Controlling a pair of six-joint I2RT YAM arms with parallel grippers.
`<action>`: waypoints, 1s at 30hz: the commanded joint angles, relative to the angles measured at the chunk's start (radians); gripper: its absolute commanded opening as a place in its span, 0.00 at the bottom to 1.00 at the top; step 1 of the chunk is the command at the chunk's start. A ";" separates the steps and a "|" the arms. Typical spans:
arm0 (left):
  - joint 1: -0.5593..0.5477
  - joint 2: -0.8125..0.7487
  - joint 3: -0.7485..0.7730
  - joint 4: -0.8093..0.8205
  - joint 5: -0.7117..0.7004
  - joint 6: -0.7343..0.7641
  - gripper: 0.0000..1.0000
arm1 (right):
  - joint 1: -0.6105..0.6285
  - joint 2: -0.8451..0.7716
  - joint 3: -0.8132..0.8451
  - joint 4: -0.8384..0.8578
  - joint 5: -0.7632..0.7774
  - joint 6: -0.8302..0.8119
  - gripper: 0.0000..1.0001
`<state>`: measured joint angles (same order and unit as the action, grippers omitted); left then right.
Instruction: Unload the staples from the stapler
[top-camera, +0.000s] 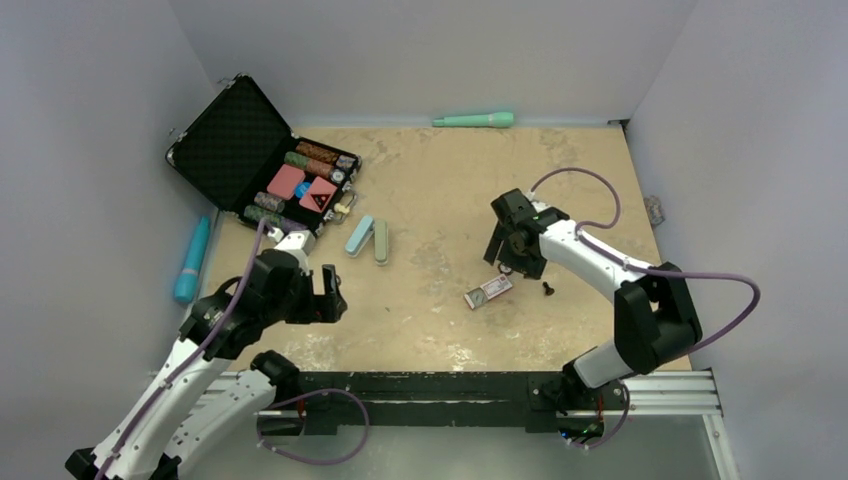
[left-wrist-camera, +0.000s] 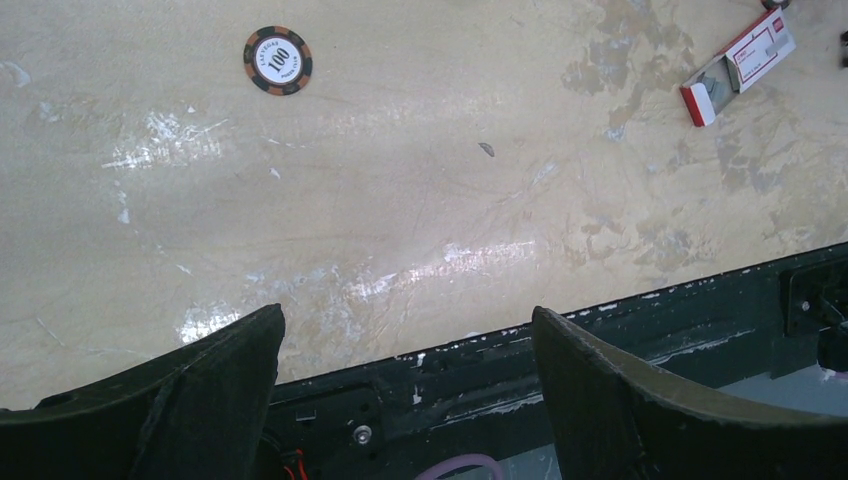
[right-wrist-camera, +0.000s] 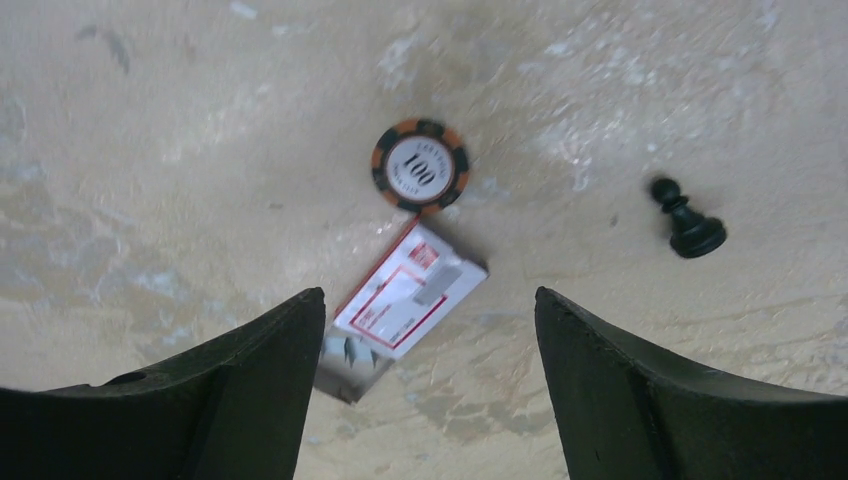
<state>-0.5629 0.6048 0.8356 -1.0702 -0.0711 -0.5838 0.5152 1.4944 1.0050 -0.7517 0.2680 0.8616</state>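
Black rail (top-camera: 450, 385) with both arm bases sits at the near edge. Past it lies a tan table (top-camera: 450, 180), scuffed and patchy, with pale walls on three sides.

Left arm bends up from its base. The left gripper (left-wrist-camera: 408, 318) hangs well above the near edge of the table, fingers wide apart with nothing in them.

Right arm folds at the elbow and leans in to the middle. The right gripper (right-wrist-camera: 428, 300) points down, fingers spread wide and empty, just above the staple box (right-wrist-camera: 410, 285). That box is slid part open. A chip (right-wrist-camera: 420, 167) lies just beside it and a black pawn (right-wrist-camera: 685, 220) is near.

Well apart, by the open case (top-camera: 235, 140), a blue bar (top-camera: 359, 236) and a green bar (top-camera: 381, 242) lie side by side. One may be the stapler, but they are too small to tell
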 joint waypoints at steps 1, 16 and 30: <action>0.006 0.051 0.009 0.024 0.024 0.002 0.97 | -0.100 0.023 0.008 0.047 0.011 -0.019 0.78; 0.006 0.058 0.008 0.019 0.034 0.006 0.96 | -0.165 0.116 -0.038 0.055 0.060 0.024 0.50; 0.006 0.035 0.009 0.022 0.017 0.005 0.96 | 0.070 0.137 -0.111 0.050 -0.058 0.118 0.45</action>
<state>-0.5629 0.6502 0.8356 -1.0702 -0.0410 -0.5835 0.5018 1.5997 0.9035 -0.6632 0.2749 0.9123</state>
